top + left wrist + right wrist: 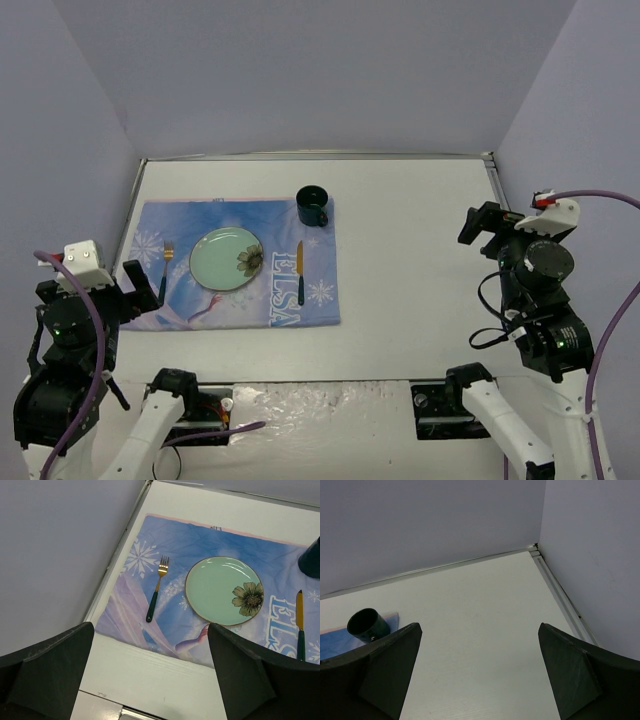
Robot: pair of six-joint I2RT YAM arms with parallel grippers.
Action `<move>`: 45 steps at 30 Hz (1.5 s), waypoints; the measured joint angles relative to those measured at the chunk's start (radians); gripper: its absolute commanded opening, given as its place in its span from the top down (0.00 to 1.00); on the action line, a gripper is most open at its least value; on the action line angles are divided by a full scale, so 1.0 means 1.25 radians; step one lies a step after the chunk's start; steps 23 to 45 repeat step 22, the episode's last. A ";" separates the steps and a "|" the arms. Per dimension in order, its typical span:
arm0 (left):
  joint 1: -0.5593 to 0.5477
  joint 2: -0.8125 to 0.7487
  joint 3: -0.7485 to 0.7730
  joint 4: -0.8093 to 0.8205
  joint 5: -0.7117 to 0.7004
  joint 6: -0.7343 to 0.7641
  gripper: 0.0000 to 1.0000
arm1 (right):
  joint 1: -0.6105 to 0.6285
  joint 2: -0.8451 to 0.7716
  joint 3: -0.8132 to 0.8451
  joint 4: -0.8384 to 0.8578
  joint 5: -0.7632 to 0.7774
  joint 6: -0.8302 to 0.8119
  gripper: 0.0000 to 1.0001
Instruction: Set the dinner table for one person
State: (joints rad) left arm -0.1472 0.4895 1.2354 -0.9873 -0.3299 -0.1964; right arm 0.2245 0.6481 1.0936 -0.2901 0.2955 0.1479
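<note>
On the white dinner table (410, 260) lies a blue snowflake "ELSA" placemat (290, 300). On it are a pale green plate with a flower (227, 257), a gold fork with a green handle (165, 263) to its left, a gold knife with a green handle (300, 272) to its right, and a dark green cup (312, 206) at the mat's far right corner. My left gripper (138, 285) is open and empty, above the mat's near left corner. My right gripper (482, 224) is open and empty over bare table at the right. The left wrist view shows the fork (156, 593), plate (222, 590) and knife (300, 625).
Lavender walls close in the table at the back and both sides. A thin metal rim (494, 175) runs along the table edges. The cup (368, 625) shows at the left of the right wrist view, with the table's far right corner (535, 547) beyond.
</note>
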 measured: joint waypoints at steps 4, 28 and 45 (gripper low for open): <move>-0.007 -0.059 -0.015 -0.023 -0.016 -0.013 0.03 | 0.000 -0.027 -0.040 0.008 0.003 0.006 0.00; -0.012 -0.159 -0.033 -0.072 -0.039 -0.034 0.03 | 0.000 -0.074 -0.108 0.022 0.018 0.018 0.00; -0.012 -0.159 -0.033 -0.072 -0.039 -0.034 0.03 | 0.000 -0.074 -0.108 0.022 0.018 0.018 0.00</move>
